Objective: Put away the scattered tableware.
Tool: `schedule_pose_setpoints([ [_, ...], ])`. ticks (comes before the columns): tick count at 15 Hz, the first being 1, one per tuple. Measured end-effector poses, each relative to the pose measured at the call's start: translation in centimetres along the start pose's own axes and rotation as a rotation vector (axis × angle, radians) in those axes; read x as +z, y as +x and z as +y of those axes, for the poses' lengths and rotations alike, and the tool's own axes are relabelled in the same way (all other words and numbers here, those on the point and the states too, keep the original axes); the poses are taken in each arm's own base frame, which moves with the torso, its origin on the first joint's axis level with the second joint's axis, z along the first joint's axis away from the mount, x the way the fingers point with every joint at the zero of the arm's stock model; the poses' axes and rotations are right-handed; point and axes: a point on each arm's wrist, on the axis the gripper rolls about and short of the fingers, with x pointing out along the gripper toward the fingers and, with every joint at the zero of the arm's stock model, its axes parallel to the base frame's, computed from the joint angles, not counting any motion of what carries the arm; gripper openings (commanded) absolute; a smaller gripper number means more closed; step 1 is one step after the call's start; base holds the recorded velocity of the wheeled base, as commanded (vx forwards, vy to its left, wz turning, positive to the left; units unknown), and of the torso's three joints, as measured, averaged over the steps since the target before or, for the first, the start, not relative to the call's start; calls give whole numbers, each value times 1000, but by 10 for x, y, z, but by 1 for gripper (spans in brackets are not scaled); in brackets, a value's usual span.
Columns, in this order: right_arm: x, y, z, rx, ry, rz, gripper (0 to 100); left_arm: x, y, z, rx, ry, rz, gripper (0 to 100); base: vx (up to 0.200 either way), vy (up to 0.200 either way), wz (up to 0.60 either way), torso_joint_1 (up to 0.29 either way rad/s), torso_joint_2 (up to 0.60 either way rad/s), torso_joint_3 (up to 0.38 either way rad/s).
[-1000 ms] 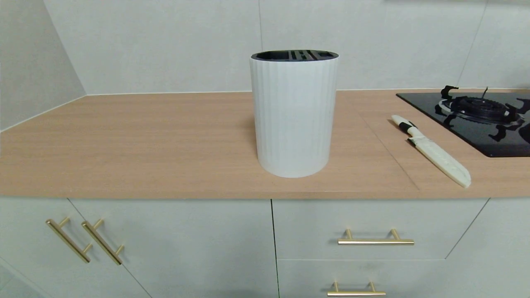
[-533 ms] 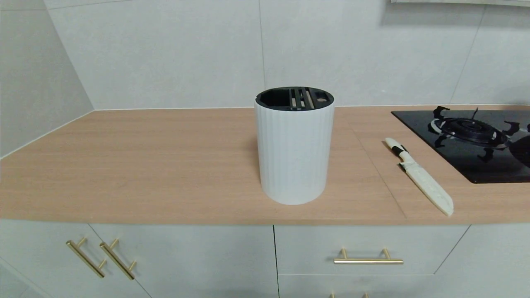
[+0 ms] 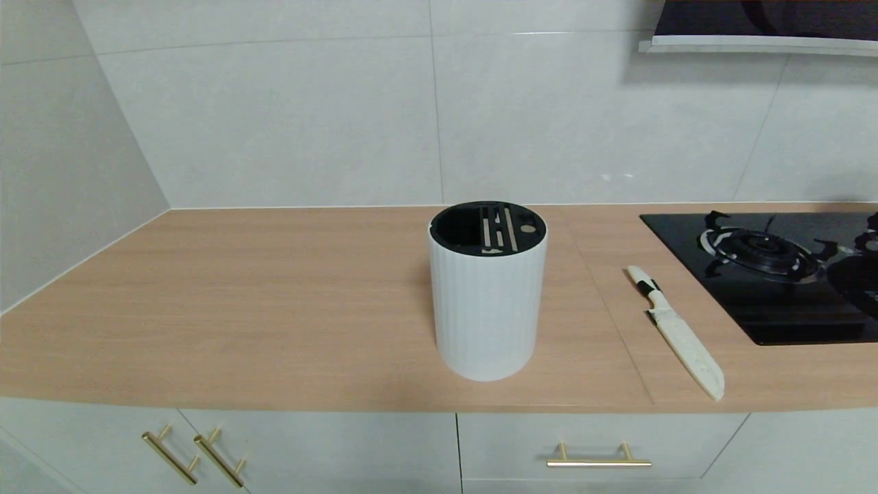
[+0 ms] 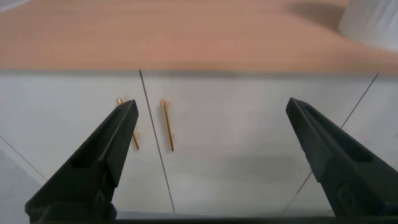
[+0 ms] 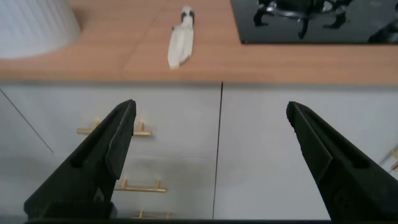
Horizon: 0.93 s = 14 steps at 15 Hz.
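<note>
- Wood-grain countertop (image 3: 274, 309): runs the full width, with pale tiled wall behind.
- Left gripper (image 4: 210, 106): black fingers spread wide and released, holding nothing, in front of the white cabinet doors below the counter edge.
- Brass door handles (image 3: 192, 458): two, side by side on the lower-left cabinet fronts.
- Knife holder (image 3: 488, 315): white ribbed cylinder with a black slotted top, upright at mid-counter near the front edge.
- Knife (image 3: 675, 333): pale blade and handle (one black band), flat on the counter between holder and hob, touching neither, tip toward the front edge.
- Gas hob (image 3: 775, 302): black glass, at the far right.
- Right gripper (image 5: 210, 107): fingers spread wide, empty, in front of the cabinets below the knife.
</note>
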Motion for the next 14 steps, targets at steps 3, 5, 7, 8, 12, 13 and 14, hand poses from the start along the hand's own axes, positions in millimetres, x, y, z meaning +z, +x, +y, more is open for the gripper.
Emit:
schedule_pose_setpoints([
  [3, 0, 0, 0, 0, 0, 0, 100, 0, 0, 0, 0, 0, 0, 100, 0, 0, 0, 250, -541, -299],
  [5, 0, 0, 0, 0, 0, 0, 100, 0, 0, 0, 0, 0, 0, 100, 0, 0, 0, 266, -569, -312],
  [7, 0, 0, 0, 0, 0, 0, 100, 0, 0, 0, 0, 0, 0, 100, 0, 0, 0, 281, -596, -320],
  [8, 0, 0, 0, 0, 0, 0, 100, 0, 0, 0, 0, 0, 0, 100, 0, 0, 0, 281, -603, -334],
  [12, 0, 0, 0, 0, 0, 0, 100, 0, 0, 0, 0, 0, 0, 100, 0, 0, 0, 235, -494, -266],
  [13, 0, 0, 0, 0, 0, 0, 100, 0, 0, 0, 0, 0, 0, 100, 0, 0, 0, 144, -300, -163],
  [14, 0, 0, 0, 0, 0, 0, 100, 0, 0, 0, 0, 0, 0, 100, 0, 0, 0, 36, -85, -46],
])
